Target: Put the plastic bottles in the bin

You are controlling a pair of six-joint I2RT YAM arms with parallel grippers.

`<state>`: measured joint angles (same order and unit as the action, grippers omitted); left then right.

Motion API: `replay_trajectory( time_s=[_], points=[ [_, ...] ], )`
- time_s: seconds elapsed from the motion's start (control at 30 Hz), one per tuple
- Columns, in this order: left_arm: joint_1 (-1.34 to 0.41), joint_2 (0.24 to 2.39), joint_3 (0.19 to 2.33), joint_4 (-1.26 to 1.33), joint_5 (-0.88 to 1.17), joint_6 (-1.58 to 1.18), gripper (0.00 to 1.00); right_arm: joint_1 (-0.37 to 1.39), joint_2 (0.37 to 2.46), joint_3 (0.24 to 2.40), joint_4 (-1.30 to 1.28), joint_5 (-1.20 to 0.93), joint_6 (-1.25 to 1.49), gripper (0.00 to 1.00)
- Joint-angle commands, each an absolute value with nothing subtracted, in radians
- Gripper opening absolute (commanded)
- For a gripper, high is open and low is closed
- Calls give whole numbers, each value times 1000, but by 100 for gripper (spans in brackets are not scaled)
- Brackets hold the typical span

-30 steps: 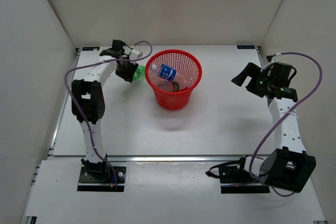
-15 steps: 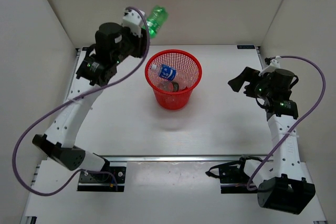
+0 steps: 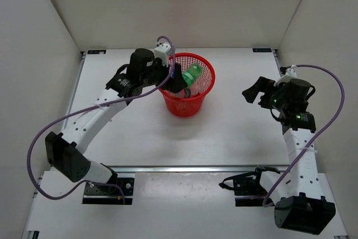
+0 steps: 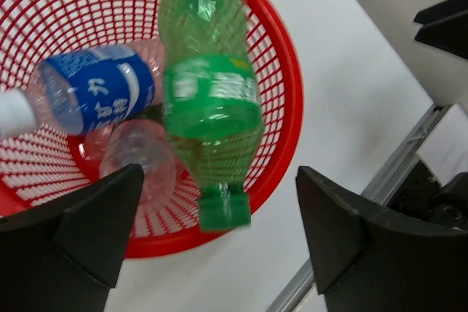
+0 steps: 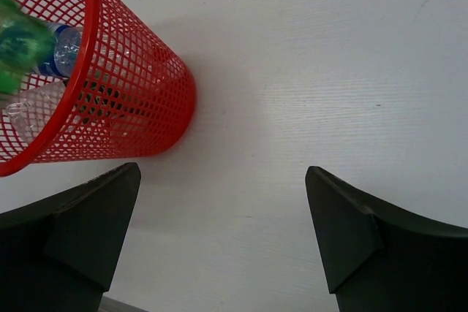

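Note:
The red mesh bin [image 3: 208,74] stands at the middle back of the table. My left gripper [image 3: 180,80] hovers over its left rim, open. A green-tinted bottle [image 4: 212,115] with a green cap hangs blurred and loose between the wide-apart jaws [image 4: 219,173], touching neither finger, its body over the bin's inside [image 3: 193,74]. A clear bottle with a blue label [image 4: 102,96] and another clear bottle [image 4: 139,162] lie in the bin. My right gripper [image 3: 253,92] is open and holds nothing, to the right of the bin [image 5: 124,93].
White walls close in the table on the left, back and right. Both arm bases sit on the near rail [image 3: 179,167]. The right wrist view shows bare white tabletop [image 5: 307,71] beside the bin.
The left arm swung from high beside the bin to over its rim, and its jaws opened and let go of the green bottle. The right gripper opened a little wider.

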<state>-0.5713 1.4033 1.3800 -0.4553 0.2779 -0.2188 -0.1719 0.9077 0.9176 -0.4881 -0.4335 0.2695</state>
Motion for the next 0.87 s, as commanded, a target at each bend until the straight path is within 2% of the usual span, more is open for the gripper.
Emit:
replay_trajectory(
  time_s=[0.0,0.07,0.13,0.27,0.33,0.47,0.57,0.83],
  points=[
    [-588,1427,1525,-520,312,-253,99,-183,884,926,-454,-430,291,94],
    [-571,1413,1531,-529,292,-256,99,-183,885,939,-474,-411,285,99],
    [-569,1385,1549,-567,201,-247,98,-179,885,951,-483,-379,281,99],
    [-529,1419,1682,-869,-162,-325,99,-198,906,994,-561,-292,238,99],
    [-420,1402,1692,-980,-317,-401,98,-201,925,1026,-628,-191,203,99],
    [-88,1251,1455,-1025,-356,-509,99,-236,962,1077,-753,-65,175,99],
    [-75,1189,1349,-1061,-498,-517,99,-267,1002,1104,-830,-15,152,100],
    [-80,1175,1292,-1079,-462,-532,99,-258,991,1088,-824,-35,146,99]
  ],
)
